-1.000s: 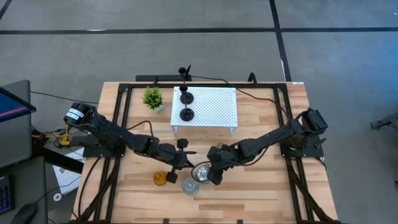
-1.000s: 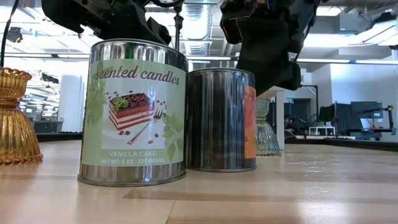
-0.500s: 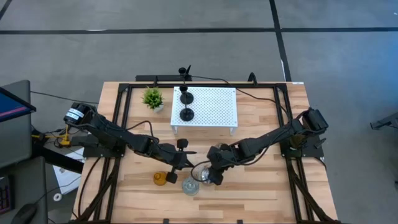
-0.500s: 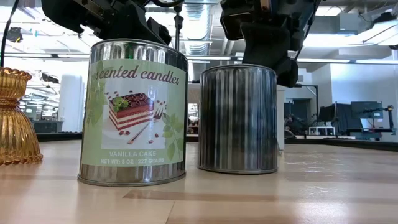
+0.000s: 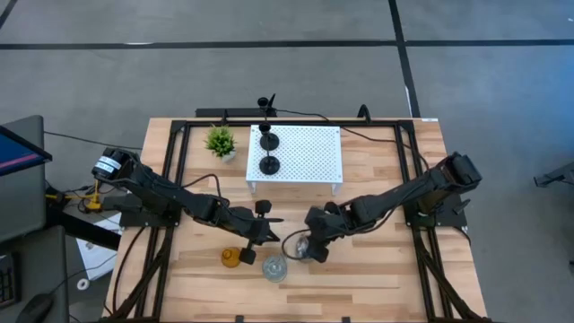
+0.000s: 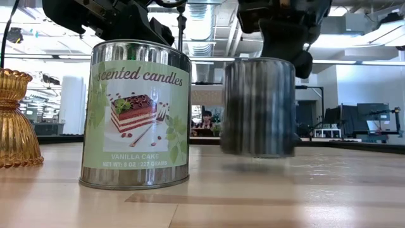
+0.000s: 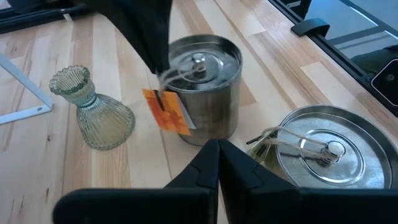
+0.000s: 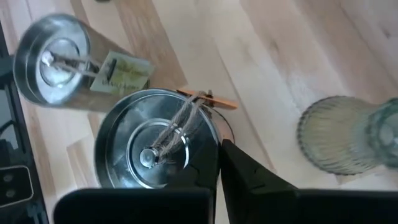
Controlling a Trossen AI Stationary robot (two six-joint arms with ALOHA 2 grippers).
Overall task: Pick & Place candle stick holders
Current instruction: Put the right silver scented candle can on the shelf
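Your right claw (image 5: 309, 248) clamps the rim of a lidded silver metal tin (image 6: 258, 106) just off the wooden table (image 6: 253, 196), while your left claw (image 5: 254, 236), fingers together, waits beside it.

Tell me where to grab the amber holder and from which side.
Grip the amber holder at its narrow neck, just under the flared rim, coming straight down from above. It stands upright; the sloped bell base looks likely to slip, and the rim should catch the fingers. The labelled tin stands close beside it, so avoid that side. The right gripper holds the other tin.
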